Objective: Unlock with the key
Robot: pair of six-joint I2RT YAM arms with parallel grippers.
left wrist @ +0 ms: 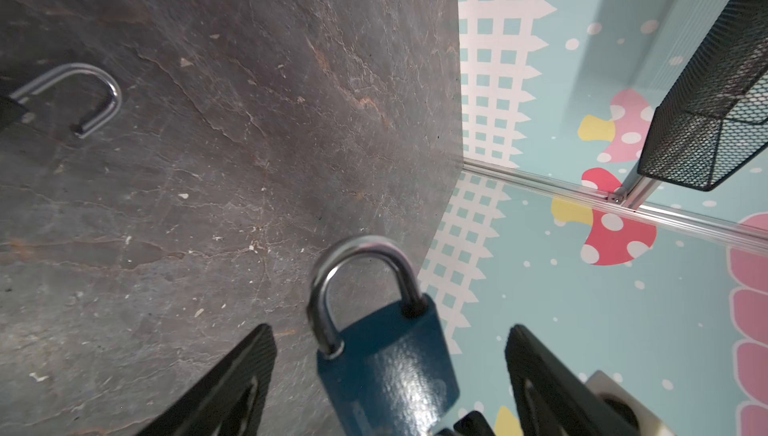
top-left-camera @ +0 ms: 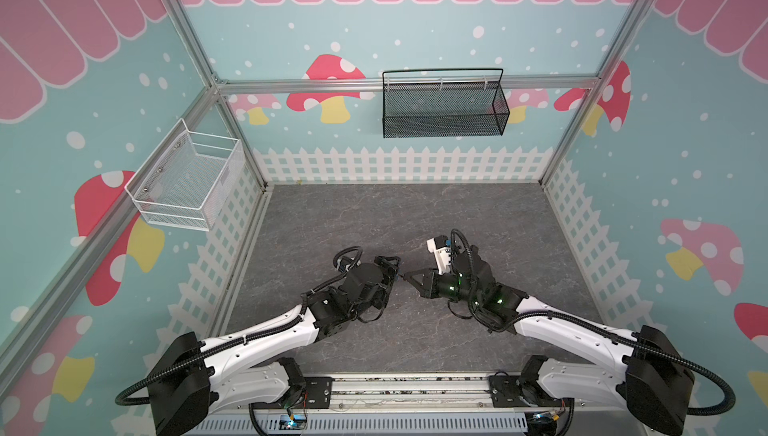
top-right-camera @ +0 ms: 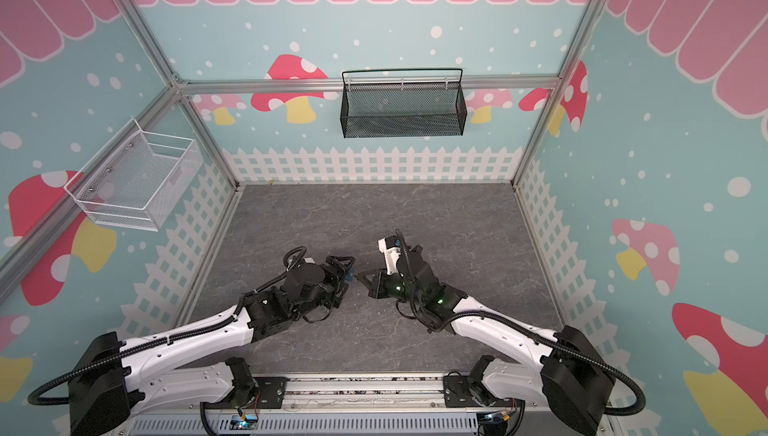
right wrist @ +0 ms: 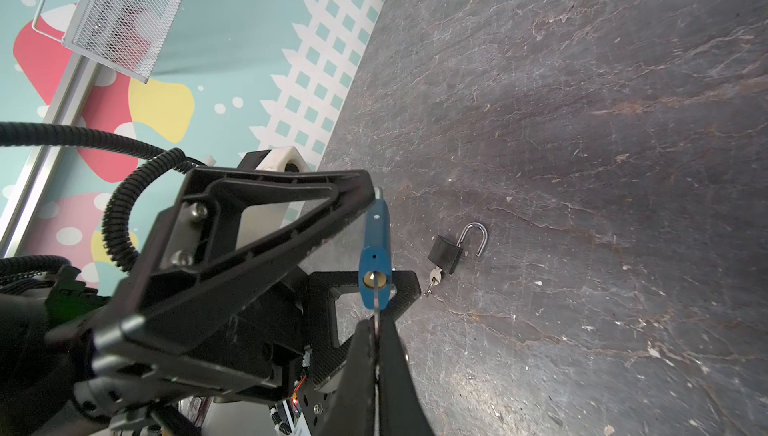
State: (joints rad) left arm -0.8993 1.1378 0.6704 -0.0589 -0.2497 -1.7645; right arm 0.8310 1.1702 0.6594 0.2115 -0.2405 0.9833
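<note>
Presently gripped: key (right wrist: 376,307), pinched in my right gripper (right wrist: 376,328), blade in the blue padlock (left wrist: 386,371).
Left gripper (left wrist: 390,332): spread, flanking the padlock, not touching.
Axis: key runs in line with padlock body, toward my left gripper.

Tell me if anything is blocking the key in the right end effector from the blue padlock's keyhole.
Nothing visible does. The key pinched in the right end effector is seated in the brass keyhole of the blue padlock. The black padlock lies aside on the table, clear of that line.
</note>
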